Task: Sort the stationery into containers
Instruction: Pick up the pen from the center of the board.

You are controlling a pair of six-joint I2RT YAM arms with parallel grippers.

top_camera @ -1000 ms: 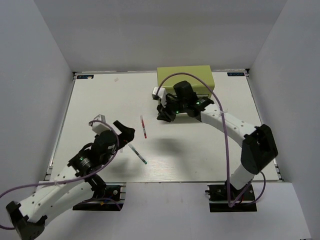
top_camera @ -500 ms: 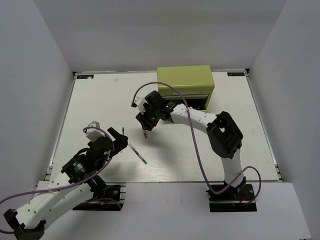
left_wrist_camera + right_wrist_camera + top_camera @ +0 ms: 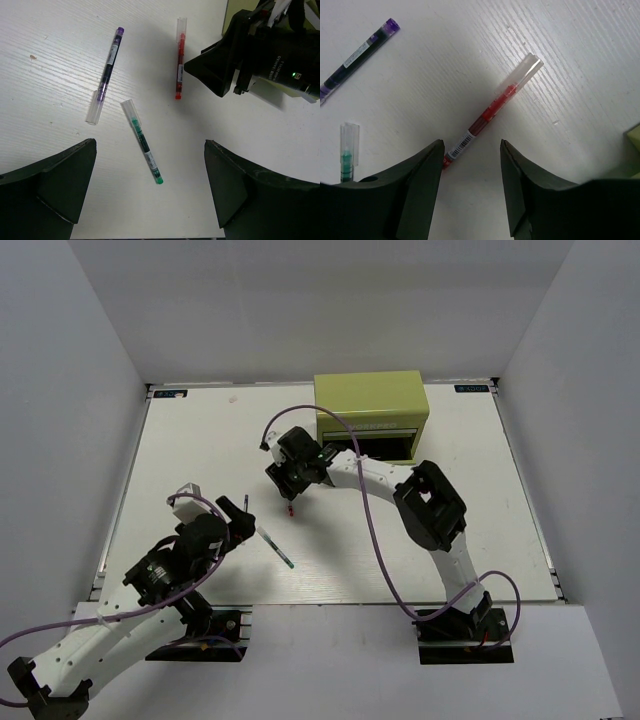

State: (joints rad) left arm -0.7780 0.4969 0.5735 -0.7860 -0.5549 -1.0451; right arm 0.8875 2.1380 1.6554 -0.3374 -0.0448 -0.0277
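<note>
- The right gripper [image 3: 470, 150] stands with jaws parted just above the red pen [image 3: 490, 112]; bare table [image 3: 180, 440] shows on both sides of the barrel.
- In the left wrist view the right gripper's body sits just beside the red pen, closing off that side.
- The purple pen [image 3: 106, 75] and green pen [image 3: 145, 142] lie apart from each other and from the red pen; fingers fit between them.
- The left gripper [image 3: 150, 160] hangs wide open above the green pen.
- The olive-green box [image 3: 370, 400] blocks the far edge; the right arm crosses its front.
</note>
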